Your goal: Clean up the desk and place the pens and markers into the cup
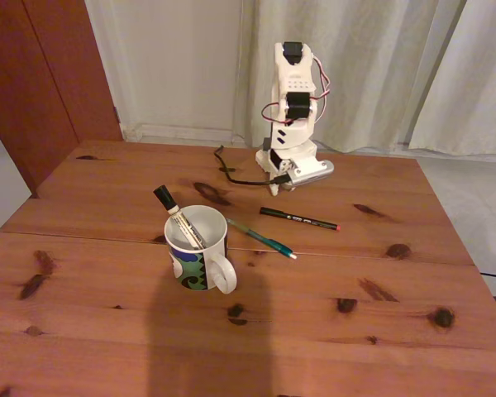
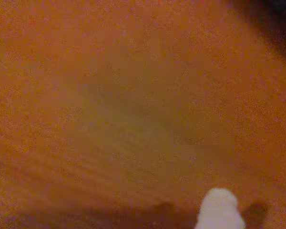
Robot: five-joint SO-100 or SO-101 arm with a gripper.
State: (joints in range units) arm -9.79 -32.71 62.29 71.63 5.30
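Pine planks, reddish-brown and knotty, make up the desk (image 1: 107, 331). In the fixed view the white arm (image 1: 293, 116) sits folded at the far edge, its claw (image 1: 302, 174) tucked down against the wood; whether it is wide or narrow cannot be told. Nearest the claw, just in front of it, lies the thin black pen (image 1: 299, 218) with a red end. Farther forward and to the left lies the teal-green pen (image 1: 261, 238). Beyond that stands the cup (image 1: 197, 248), with the white marker (image 1: 178, 217) leaning inside, black cap up. Printing on the marker's barrel is too small to read. The wrist view gives a blurred orange wood surface and one white fingertip (image 2: 220, 210) at its bottom edge.
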